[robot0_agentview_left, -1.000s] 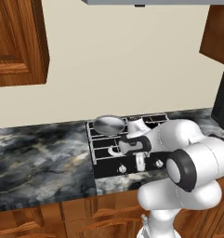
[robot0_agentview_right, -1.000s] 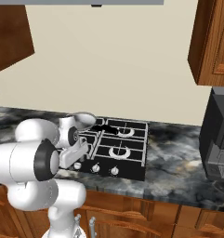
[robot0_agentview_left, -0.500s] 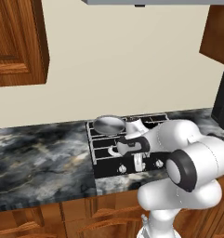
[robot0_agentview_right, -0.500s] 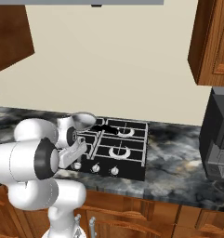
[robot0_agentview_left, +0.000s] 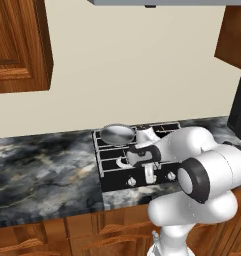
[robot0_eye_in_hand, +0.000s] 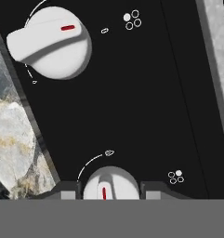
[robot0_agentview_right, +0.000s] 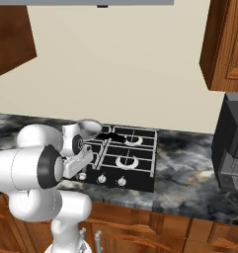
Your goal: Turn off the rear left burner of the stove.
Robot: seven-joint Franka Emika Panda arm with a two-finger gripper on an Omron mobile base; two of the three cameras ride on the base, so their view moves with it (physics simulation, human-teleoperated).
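While the pincer (robot0_eye_in_hand: 104, 189) clasps a knob (robot0_eye_in_hand: 104, 183), the rear left burner (robot0_agentview_left: 117, 134) sits behind and to the left of it.

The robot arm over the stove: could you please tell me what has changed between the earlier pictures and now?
Nothing visibly changed. The arm stays bent low over the front of the stove, its pincer set around a white knob, one fingertip on either side. The steel pan sits where it was on the rear left burner.
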